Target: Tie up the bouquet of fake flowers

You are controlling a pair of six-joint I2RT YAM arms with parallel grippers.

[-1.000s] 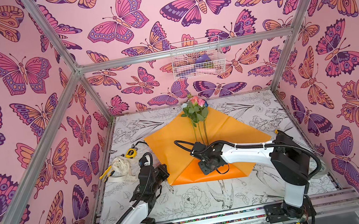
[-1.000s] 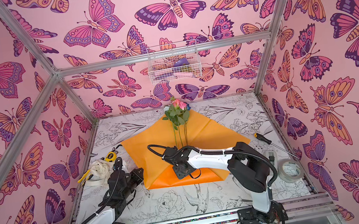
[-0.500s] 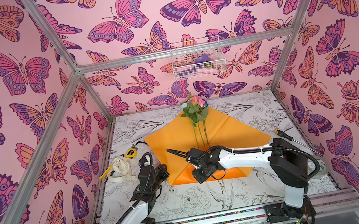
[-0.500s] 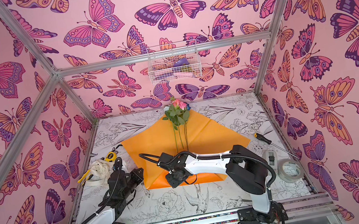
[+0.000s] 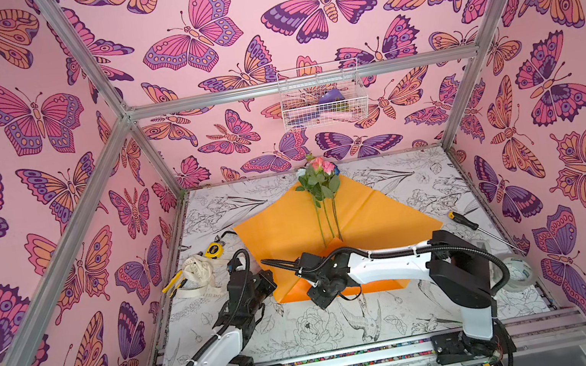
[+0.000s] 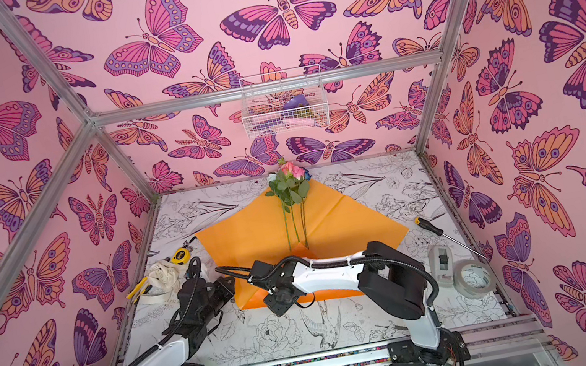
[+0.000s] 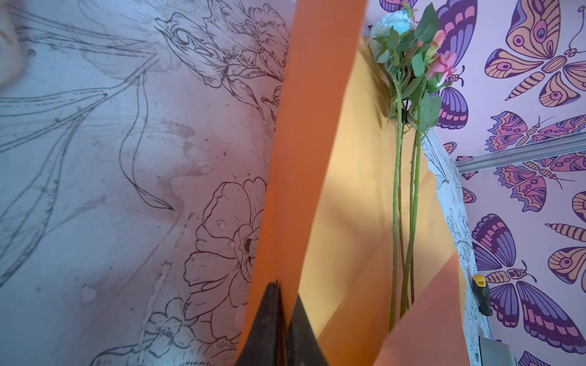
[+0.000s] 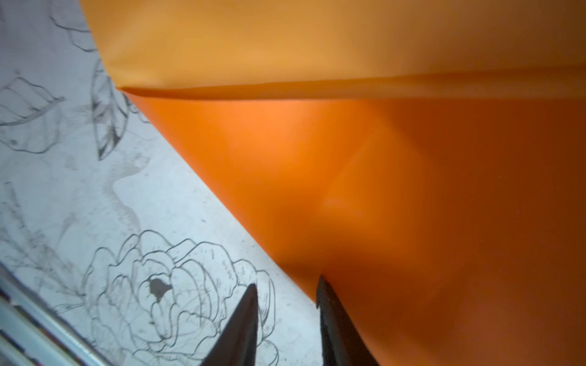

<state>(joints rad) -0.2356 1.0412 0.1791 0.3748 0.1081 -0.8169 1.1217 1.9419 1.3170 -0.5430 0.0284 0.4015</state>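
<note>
Orange wrapping paper (image 5: 282, 226) covers the middle of the printed table (image 5: 402, 173), laid as a diamond so that each side can be folded inward. Its near tip is already turned up over the stem ends. On it the fake flowers (image 5: 320, 183) lie along the centre crease, blooms toward the back wall and stems toward the arms, which puts the stems where the wrap should close. The left gripper (image 7: 283, 294) is pinched tight on the paper's left edge and holds that flap raised off the table, probably to fold it across the stems. The right gripper (image 8: 285, 282) sits low at the paper's near edge with its jaws apart, one finger over the sheet and the other over bare table. It seems to be straddling the edge to take it, but grips nothing. Cream ribbon (image 5: 198, 274) lies bundled by the left wall beside a yellow tape measure (image 5: 213, 250), well apart from the flowers, so tying looks some way off.
</note>
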